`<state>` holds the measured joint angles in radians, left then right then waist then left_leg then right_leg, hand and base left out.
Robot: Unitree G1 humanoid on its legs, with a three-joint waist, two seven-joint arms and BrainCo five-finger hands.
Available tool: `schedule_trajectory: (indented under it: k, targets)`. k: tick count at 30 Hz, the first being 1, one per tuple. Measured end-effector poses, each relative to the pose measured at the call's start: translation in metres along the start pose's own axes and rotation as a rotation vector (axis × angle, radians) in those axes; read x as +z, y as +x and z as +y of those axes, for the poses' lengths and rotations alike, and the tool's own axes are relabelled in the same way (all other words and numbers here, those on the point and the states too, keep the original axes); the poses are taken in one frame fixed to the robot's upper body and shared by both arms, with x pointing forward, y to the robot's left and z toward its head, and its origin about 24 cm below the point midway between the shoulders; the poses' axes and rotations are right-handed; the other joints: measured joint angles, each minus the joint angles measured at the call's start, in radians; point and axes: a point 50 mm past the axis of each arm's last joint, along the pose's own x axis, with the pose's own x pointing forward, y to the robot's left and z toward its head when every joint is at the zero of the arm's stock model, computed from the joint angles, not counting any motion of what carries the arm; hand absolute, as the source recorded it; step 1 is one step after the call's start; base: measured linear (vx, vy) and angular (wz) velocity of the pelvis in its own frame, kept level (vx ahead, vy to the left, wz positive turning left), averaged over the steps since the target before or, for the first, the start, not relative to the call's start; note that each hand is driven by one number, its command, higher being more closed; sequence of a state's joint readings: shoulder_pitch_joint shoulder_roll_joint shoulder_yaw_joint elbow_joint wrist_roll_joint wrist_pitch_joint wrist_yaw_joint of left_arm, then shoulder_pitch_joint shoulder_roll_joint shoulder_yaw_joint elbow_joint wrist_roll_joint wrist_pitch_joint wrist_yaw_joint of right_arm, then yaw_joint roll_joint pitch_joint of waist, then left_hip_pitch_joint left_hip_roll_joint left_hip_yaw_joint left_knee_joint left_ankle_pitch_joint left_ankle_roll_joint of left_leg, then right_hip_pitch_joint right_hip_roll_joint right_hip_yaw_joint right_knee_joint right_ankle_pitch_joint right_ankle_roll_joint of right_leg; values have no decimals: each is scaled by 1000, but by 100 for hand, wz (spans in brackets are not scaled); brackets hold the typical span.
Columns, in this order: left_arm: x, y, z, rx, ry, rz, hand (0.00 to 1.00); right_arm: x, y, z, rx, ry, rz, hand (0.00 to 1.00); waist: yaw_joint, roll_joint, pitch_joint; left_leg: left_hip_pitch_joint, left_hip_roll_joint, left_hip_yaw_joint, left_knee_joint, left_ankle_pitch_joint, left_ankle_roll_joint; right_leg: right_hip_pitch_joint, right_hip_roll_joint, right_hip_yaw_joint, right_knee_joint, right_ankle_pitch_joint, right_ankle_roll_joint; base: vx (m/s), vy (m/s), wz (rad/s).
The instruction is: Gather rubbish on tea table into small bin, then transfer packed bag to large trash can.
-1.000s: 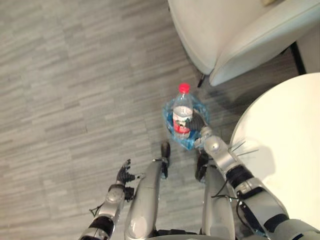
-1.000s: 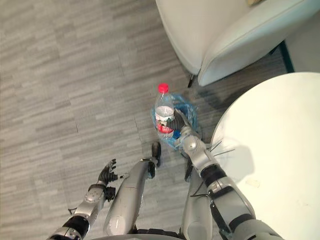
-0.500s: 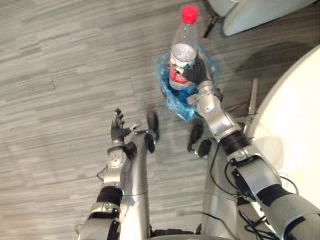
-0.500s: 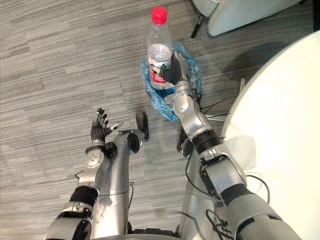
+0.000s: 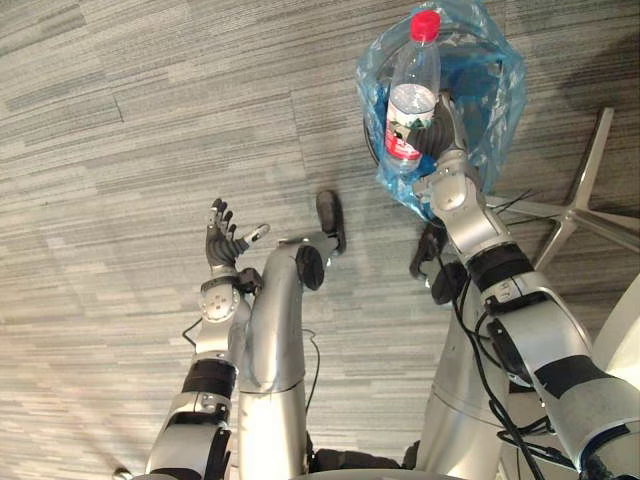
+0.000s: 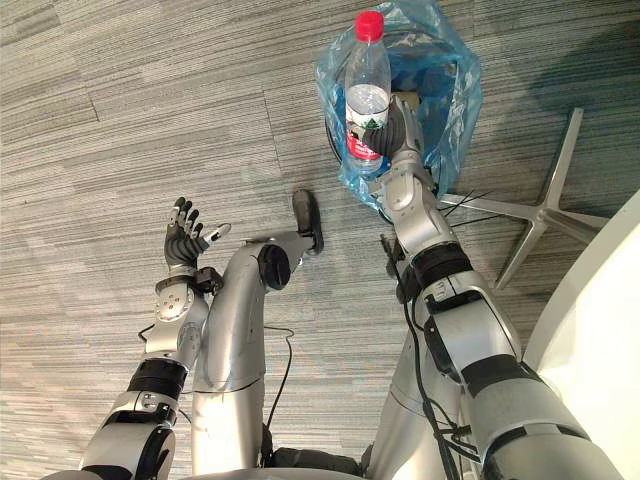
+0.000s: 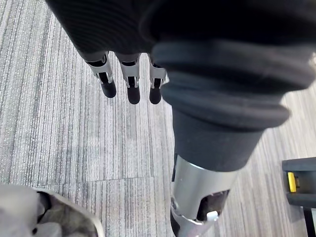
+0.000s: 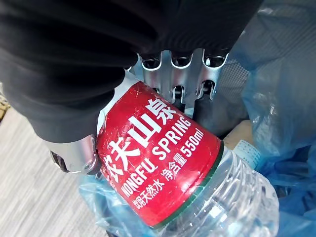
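My right hand [image 5: 440, 150] is shut on a clear plastic bottle [image 5: 408, 92] with a red cap and red label, its fingers curled round the label [image 8: 158, 143]. The bottle stands nearly upright over the small bin [image 5: 487, 60], which is lined with a blue plastic bag [image 6: 450, 70]. Some paper rubbish [image 8: 242, 140] lies inside the bag. My left hand [image 5: 222, 246] hangs open over the grey floor to the left, fingers straight [image 7: 129, 84] and holding nothing.
Grey striped carpet tiles [image 5: 120, 150] cover the floor. A metal chair-base leg [image 5: 585, 180] spreads to the right of the bin. The white round table edge [image 6: 610, 320] shows at the right border.
The camera has tipped down and shifted, so the chair has left the picture. My right hand still holds the bottle, which now sits over the bin's open bag. The left hand stays open.
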<state>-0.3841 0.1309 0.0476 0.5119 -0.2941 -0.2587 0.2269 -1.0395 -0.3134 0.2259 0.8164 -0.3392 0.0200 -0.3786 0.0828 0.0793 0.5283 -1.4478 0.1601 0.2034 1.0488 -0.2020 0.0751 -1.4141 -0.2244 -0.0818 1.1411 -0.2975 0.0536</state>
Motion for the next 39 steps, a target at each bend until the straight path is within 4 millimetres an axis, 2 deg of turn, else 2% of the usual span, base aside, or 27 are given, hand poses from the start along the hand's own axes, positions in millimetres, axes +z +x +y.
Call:
schedule_trajectory:
  k: [2, 3, 10, 13, 14, 17, 24, 29, 32, 37, 38, 39]
  targets:
    - [0, 0, 0, 9, 0, 0, 0, -3, 1, -3, -42, 7, 28, 100, -7, -1, 0, 6, -1, 0, -15, 10, -2, 5, 1, -3, -13, 5, -4, -70, 11, 2]
    - [-2, 0, 1, 21, 2, 6, 0, -5, 1, -6, -64, 17, 43, 0, -13, -1, 0, 14, -1, 1, -28, 18, -2, 12, 3, -4, -22, 10, -5, -62, 12, 0]
    - [-8, -2, 0, 44, -7, 33, 0, -4, 1, -10, -130, 69, 63, 0, -14, -4, -2, 60, 1, 3, -74, 38, -13, 52, 15, -7, -65, 32, -13, -59, 13, -3]
    - [-8, -2, 2, 50, -7, 33, 0, 9, 1, -11, -139, 90, 13, 0, -14, -4, -2, 65, 12, 3, -75, 39, -11, 63, 23, -14, -78, 41, -20, -48, 20, -10]
    - [-9, -2, 3, 54, -7, 36, 0, 17, -2, -11, -143, 104, -28, 0, -15, -9, -5, 69, 15, 3, -76, 39, -11, 66, 29, -12, -83, 44, -17, -39, 20, -9]
    - [-10, -2, 5, 56, 2, 45, 0, 21, -10, -5, -128, 101, -74, 0, -16, -25, -13, 84, 15, 5, -79, 39, -11, 80, 31, -10, -84, 44, -17, -47, 18, -2]
    - [-16, -3, 5, 36, 25, 70, 0, 6, -41, 30, 40, -68, -148, 0, -33, -79, -42, 133, 26, 13, -105, 37, -18, 128, 42, -11, -123, 49, -18, -50, 13, -6]
    - [-16, -3, 5, 32, 38, 67, 0, -5, -49, 44, 123, -191, -156, 0, -42, -80, -42, 136, 28, 16, -111, 37, -19, 134, 44, -12, -134, 53, -14, -49, 20, -1]
    - [-16, -3, 4, 24, 37, 68, 0, -24, -55, 57, 221, -279, -97, 0, -41, -80, -42, 136, 21, 16, -131, 45, -27, 131, 39, -15, -142, 53, -15, -41, 4, 8]
    - [-14, -1, 2, 10, 34, 58, 0, -41, -57, 65, 271, -347, -26, 0, -36, -79, -42, 123, 11, 15, -142, 50, -30, 114, 31, -16, -141, 55, -11, -32, 8, 7]
    - [-11, 1, 1, 7, 32, 47, 0, -46, -55, 64, 281, -371, -1, 100, -35, -79, -42, 109, 8, 15, -141, 50, -30, 100, 28, -16, -138, 55, -11, -33, 19, 4]
    - [-10, 2, 0, 6, 30, 42, 0, -47, -54, 64, 290, -377, 8, 100, -34, -79, -42, 103, 7, 14, -139, 50, -30, 94, 27, -16, -135, 55, -11, -34, 21, 6]
